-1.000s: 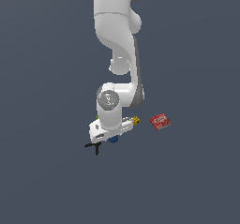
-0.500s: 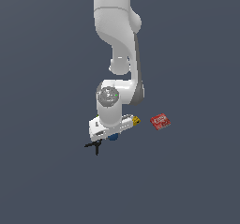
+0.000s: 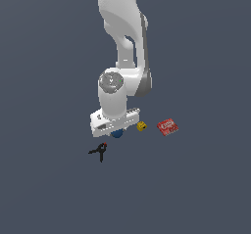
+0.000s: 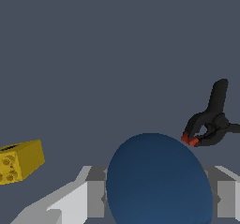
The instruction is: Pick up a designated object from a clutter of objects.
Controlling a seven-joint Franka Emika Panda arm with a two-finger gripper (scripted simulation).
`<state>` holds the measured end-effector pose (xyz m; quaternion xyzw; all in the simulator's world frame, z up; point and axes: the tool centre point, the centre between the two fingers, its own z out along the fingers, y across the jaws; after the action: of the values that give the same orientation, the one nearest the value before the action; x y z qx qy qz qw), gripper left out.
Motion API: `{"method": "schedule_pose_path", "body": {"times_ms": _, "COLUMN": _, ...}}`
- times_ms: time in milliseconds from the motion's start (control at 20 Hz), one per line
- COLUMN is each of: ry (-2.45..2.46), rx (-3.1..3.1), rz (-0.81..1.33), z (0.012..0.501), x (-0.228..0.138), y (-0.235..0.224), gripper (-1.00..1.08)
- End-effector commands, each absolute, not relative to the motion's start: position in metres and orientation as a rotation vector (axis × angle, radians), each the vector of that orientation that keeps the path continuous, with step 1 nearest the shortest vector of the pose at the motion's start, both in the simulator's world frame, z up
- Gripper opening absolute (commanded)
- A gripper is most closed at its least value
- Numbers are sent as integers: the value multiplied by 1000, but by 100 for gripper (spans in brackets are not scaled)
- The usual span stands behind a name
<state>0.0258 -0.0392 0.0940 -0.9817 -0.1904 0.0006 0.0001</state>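
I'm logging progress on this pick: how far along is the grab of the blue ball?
Done: the gripper went down over the blue ball, and the wrist view shows the ball filling the space between the fingers. In hand: the lift; the fingers already grip the ball. Left: the rest of the lift, since the ball is only a little above the yellow block and black clamp.

Arm reaches straight down, wrist low; jaws apparently closed on blue ball (image 4: 157, 181)

high exterior view; close wrist view
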Motion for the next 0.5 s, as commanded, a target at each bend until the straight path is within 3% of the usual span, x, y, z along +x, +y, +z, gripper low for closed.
{"method": "schedule_pose_path", "body": {"times_ms": 0, "ry": -598, "rx": -3084, "rz": -1, "z": 114, "x": 18, "y": -40, "gripper": -100}}
{"method": "schedule_pose_path", "body": {"times_ms": 450, "ry": -598, "rx": -3084, "rz": -1, "z": 190, "x": -15, "y": -44, "gripper": -100}}
